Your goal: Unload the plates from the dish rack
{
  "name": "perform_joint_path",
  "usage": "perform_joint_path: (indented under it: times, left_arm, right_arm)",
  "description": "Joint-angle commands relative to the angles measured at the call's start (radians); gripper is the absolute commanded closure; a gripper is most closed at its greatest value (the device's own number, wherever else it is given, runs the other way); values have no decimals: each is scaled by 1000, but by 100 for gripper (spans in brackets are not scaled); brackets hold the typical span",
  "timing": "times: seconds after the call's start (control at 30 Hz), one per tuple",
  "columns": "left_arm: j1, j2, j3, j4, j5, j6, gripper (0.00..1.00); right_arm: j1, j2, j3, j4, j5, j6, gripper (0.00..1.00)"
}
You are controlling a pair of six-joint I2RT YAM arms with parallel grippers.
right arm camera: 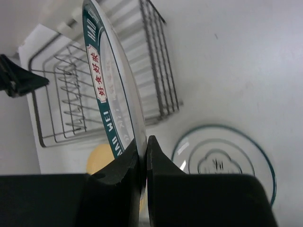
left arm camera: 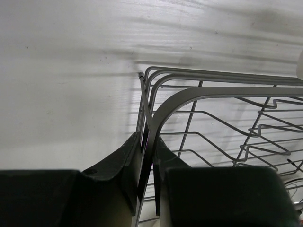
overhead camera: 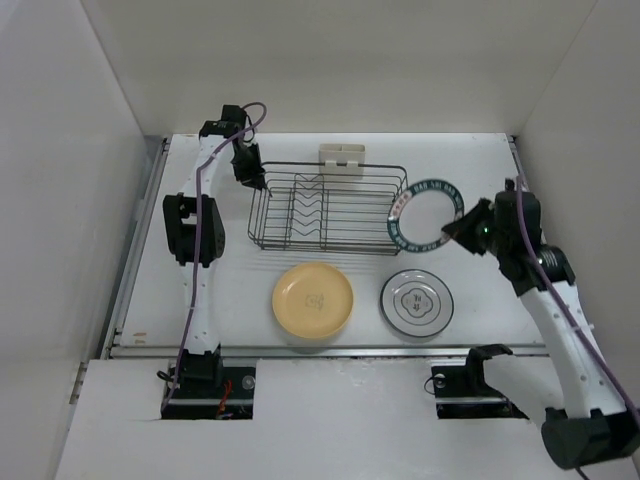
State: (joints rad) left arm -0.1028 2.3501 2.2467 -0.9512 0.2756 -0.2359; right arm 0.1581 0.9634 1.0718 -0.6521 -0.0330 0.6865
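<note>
At the far left of the white bench [overhead camera: 500, 170], the left gripper [left arm camera: 147, 146] is clamped on the rim wire at the left end of the dish rack [overhead camera: 327, 208], one finger on either side of the wire. The rack sits lengthwise across the far middle of the bench, with a white holder [overhead camera: 341, 157] clipped to its far long side. Nearer the arms' bases, a yellow plate [overhead camera: 313, 299] lies flat on the bench, and just to its right lies a dark-rimmed white plate [overhead camera: 417, 300], the two apart. Beyond that one, a green-rimmed plate [overhead camera: 425, 215] is held tilted at the rack's right end, its left edge overlapping the rack's end wires in the top view. The right gripper [right arm camera: 143, 142] is pinched tight on this plate's right rim.
</note>
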Motion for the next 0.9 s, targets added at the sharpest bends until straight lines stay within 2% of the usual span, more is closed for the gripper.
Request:
perform_joint_path:
  times: [0.0, 0.17, 0.33, 0.43, 0.57, 0.67, 0.77, 0.87]
  left_arm:
    - [-9, -17, -19, 97, 11, -85, 100]
    - [-9, -17, -7, 68, 5, -48, 100]
    - [-9, -29, -61, 57, 39, -48, 100]
    - [-9, -64, -98, 69, 39, -28, 99]
    - [-9, -86, -107, 69, 21, -28, 100]
    - [-9, -86, -96, 69, -1, -28, 100]
    - [-9, -86, -87, 69, -30, -37, 100]
    - [-9, -86, -76, 78, -30, -49, 100]
  right_arm:
    - [-5, -124, -142, -144, 22, 207, 100]
    - [-5, -287, -369, -193, -22, 340, 100]
    - [-5, -310, -421, -211, 11, 363, 100]
    - [-5, -290, -421, -273, 31, 363, 100]
    - [-5, -398, -412, -333, 33, 372, 100]
    - [-5, -463, -343, -402, 64, 384, 100]
    - [-5, -474, -279, -499, 64, 375, 100]
    - [-5, -511, -288, -527, 64, 366, 100]
